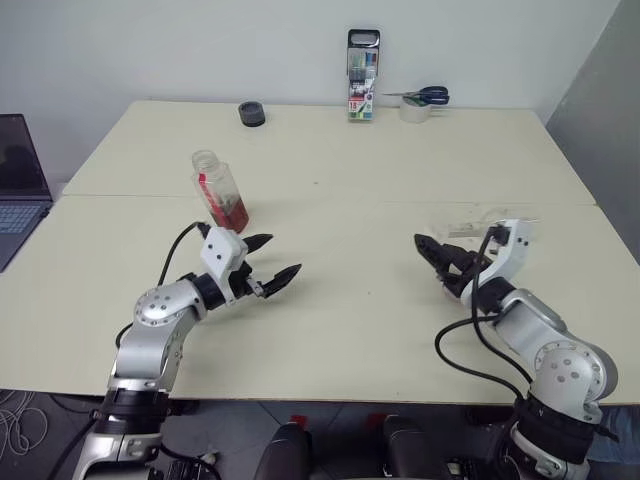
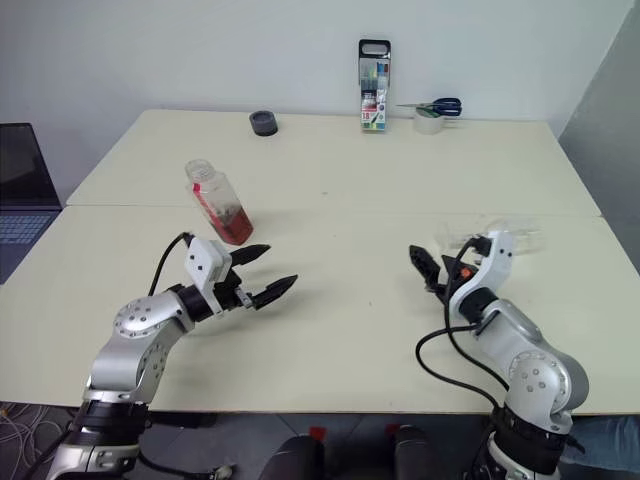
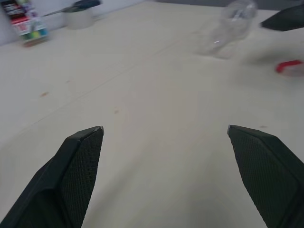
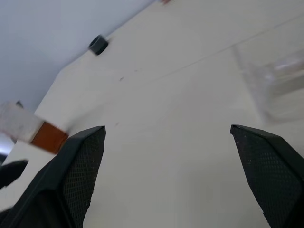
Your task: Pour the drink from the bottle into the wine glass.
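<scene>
Nearest the robot, the left gripper (image 1: 272, 262) and the right gripper (image 2: 428, 272) are hovering over the counter (image 1: 340, 330), both with fingers spread wide and holding nothing. The step in hand looks like the reach, with no pour begun. At about eleven o'clock from the left gripper, the bottle (image 1: 220, 192) is standing uncapped with the drink (image 1: 230, 216) low inside. At about one o'clock from the right gripper, the wine glass (image 2: 495, 230) seems to be lying on its side. Next, it probably needs standing upright before the bottle is grasped.
</scene>
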`<action>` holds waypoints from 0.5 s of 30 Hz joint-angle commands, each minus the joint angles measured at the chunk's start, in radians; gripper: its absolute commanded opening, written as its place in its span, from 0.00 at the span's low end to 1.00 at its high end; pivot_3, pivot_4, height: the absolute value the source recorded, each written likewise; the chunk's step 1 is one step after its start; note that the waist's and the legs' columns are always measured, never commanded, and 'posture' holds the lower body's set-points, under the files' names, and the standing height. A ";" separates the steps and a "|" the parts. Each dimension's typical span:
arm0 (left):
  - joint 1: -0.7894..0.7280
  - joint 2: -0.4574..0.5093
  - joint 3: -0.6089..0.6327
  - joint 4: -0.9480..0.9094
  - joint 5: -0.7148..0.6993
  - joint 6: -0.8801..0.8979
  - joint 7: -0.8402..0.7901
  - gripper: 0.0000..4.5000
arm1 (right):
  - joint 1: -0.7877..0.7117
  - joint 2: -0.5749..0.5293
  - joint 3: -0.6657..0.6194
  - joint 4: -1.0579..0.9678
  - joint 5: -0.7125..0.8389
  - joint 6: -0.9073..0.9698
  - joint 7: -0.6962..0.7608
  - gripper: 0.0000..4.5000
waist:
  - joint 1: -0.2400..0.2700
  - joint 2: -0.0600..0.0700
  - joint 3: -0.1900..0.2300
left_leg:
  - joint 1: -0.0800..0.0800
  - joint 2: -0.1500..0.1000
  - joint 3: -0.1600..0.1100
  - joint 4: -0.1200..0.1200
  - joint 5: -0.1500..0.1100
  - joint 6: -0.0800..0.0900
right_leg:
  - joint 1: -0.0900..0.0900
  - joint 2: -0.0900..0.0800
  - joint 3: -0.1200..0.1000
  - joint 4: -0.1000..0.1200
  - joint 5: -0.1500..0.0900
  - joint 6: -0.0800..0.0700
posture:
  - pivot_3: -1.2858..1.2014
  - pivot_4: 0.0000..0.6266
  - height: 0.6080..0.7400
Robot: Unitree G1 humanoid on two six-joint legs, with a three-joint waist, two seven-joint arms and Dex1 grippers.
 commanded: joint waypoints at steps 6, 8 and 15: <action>-0.174 0.052 -0.065 0.014 -0.076 0.081 -0.243 0.99 | -0.141 0.068 -0.170 0.137 0.235 -0.062 -0.292 1.00 | -0.022 0.001 0.000 | 0.000 0.000 0.000 0.000 0.000 0.000 | 0.000 0.000 0.001 0.001 0.000 0.000 | 0.52 0.24 1.00; -0.199 0.061 -0.083 0.034 -0.059 0.059 -0.288 0.99 | -0.162 0.066 -0.179 0.176 0.274 -0.078 -0.340 1.00 | -0.023 0.002 0.000 | 0.000 0.000 0.000 0.000 0.000 0.000 | 0.000 0.001 0.001 0.001 0.000 0.000 | 0.52 0.24 1.00; -0.263 0.050 -0.110 0.114 -0.025 0.003 -0.343 0.99 | -0.211 0.046 -0.170 0.294 0.320 -0.177 -0.402 1.00 | -0.024 0.003 0.001 | 0.000 0.000 0.001 0.000 0.000 0.000 | 0.000 0.001 0.001 0.001 0.000 -0.001 | 0.52 0.24 1.00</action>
